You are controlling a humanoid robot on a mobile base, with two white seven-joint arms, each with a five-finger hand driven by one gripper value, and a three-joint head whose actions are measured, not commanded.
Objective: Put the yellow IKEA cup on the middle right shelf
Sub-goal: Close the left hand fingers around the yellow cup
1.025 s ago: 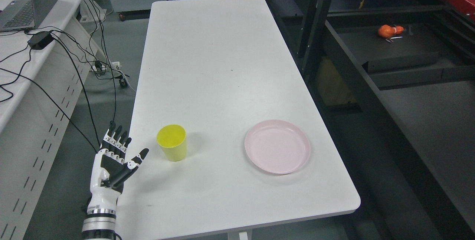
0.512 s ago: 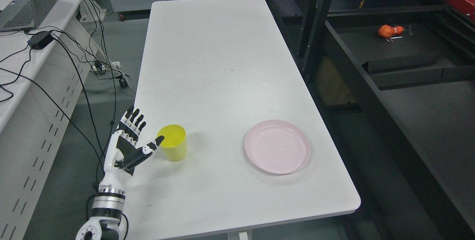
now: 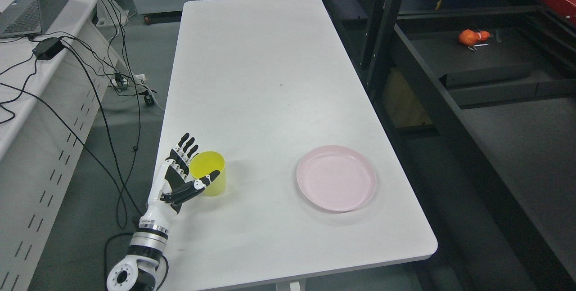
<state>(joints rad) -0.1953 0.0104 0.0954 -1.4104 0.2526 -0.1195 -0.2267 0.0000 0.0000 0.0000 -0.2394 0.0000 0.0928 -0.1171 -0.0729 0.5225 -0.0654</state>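
Note:
A yellow cup (image 3: 212, 175) stands upright on the white table (image 3: 265, 84), near its left front edge. My left hand (image 3: 186, 172) is right against the cup's left side, open, with the fingers (image 3: 183, 148) spread up behind the rim and the thumb (image 3: 206, 180) across the cup's front. The hand has not closed on the cup. The dark metal shelf unit (image 3: 450, 102) stands along the table's right side. My right arm does not show.
A pink plate (image 3: 336, 177) lies on the table right of the cup. An orange object (image 3: 470, 37) sits on a far shelf level. Cables (image 3: 103, 102) hang over the floor to the left, beside a white desk (image 3: 27, 79) with a laptop.
My left hand has moved right and forward from beside the table's edge up to the cup, and its thumb now crosses the cup's front. Cup and plate have stayed put.

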